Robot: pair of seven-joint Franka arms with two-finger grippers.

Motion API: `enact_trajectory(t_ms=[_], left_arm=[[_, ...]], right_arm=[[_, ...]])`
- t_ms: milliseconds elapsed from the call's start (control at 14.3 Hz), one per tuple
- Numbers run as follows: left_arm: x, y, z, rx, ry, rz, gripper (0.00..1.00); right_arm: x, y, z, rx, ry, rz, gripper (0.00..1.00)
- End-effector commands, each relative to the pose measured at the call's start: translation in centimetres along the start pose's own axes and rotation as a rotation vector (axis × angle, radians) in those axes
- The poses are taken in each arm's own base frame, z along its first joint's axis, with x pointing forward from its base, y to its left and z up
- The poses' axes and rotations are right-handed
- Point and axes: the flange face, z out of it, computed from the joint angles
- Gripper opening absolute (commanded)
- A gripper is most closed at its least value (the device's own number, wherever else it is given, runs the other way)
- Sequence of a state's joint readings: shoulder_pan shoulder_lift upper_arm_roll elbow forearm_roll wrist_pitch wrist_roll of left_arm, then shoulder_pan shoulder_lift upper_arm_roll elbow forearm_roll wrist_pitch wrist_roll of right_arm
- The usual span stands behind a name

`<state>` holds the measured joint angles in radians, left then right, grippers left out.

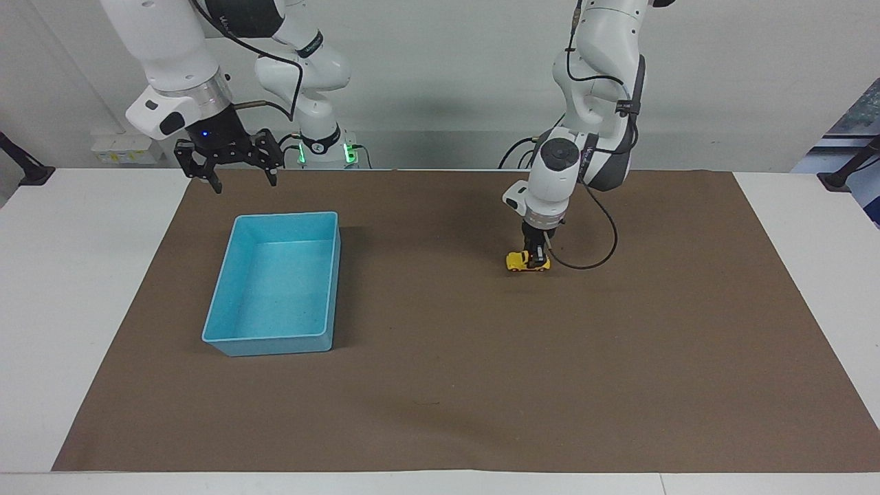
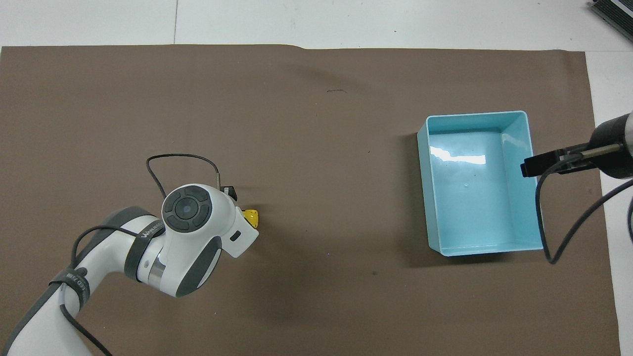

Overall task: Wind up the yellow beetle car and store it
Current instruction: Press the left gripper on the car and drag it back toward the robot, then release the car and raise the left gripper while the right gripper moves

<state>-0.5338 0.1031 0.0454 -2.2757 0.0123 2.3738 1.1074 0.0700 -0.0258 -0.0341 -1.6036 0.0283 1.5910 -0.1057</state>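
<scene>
- Two grippers are mine, and only one is at work: my left gripper [image 1: 535,260] points straight down with its fingers clamped tight on the yellow beetle car [image 1: 526,262], gripping it at the end toward my left arm's base.
- The car sits wheels-down on the brown mat [image 1: 619,357], about mid-table and well apart from the light-blue bin [image 1: 332,275], which lies toward my right arm's end and has nothing in it.
- From above, my own wrist covers nearly all of the car; only a yellow corner [image 2: 252,217] peeks out.
- My right gripper [image 1: 230,165] waits in the air by the bin's end nearest the robots, fingers spread wide, holding nothing.
- I judge this to be the wind-up step: wheels pressed to the mat so the spring loads as the car is dragged.
- Risk one: my grip is off-centre, so downward pressure could tip the car or pivot it out of my fingers.
- Risk two: too little pressure and the wheels would skid on the mat, leaving the spring unwound.
- Risk three: if I let go while the wheels touch the mat, a wound car could run away.
- Risk four: the loop of cable [image 1: 584,258] hanging from my wrist lies just beside the car and might snag it during the carry to the bin.
</scene>
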Motion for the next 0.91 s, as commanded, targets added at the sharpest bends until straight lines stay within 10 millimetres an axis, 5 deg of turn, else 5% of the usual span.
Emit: enact_trajectory(t_ms=[0, 489, 559, 629, 699, 839], left_arm=[[-2.7, -0.4, 2.4, 0.004, -0.022, 0.022, 0.0], [-6.2, -1.4, 2.8, -0.008, -0.044, 0.046, 0.0], [-6.3, -1.6, 2.7, -0.011, -0.045, 0.043, 0.14], [-6.3, -1.8, 2.4, -0.011, -0.046, 0.039, 0.89], [-5.8, -1.7, 1.5, -0.027, -0.053, 0.036, 1.0], [-5.6, -2.7, -1.9, -0.038, -0.061, 0.029, 1.0]], right_arm=[[-0.3, -0.3, -0.1, 0.015, 0.014, 0.004, 1.0], [-0.3, -0.3, -0.1, 0.015, 0.013, 0.004, 1.0], [-0.3, -0.3, -0.1, 0.015, 0.013, 0.004, 1.0], [-0.3, -0.3, -0.1, 0.015, 0.014, 0.004, 1.0], [-0.2, -0.4, -0.1, 0.015, 0.014, 0.004, 1.0], [-0.3, -0.4, -0.1, 0.015, 0.014, 0.003, 1.0]])
